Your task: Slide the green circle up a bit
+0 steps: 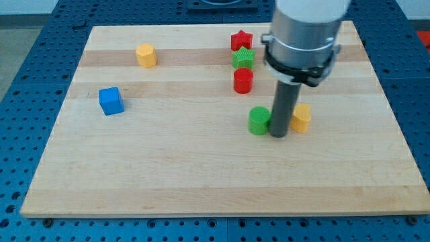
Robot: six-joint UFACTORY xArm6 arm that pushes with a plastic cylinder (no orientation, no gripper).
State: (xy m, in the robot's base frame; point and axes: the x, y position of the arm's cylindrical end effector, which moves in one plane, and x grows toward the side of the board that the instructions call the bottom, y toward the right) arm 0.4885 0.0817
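The green circle (259,120) is a short green cylinder right of the board's centre. My tip (279,134) rests on the board just to its right, touching or nearly touching it. A yellow block (302,117) sits right behind the rod on its right side, partly hidden by it. Above the green circle stand a red cylinder (243,81), a green star-like block (243,58) and a red star (241,40), in a column.
A yellow hexagonal block (146,55) stands near the view's top left. A blue cube (111,101) sits at the left. The wooden board (201,175) lies on a blue perforated table. The arm's grey body (306,33) hangs over the top right.
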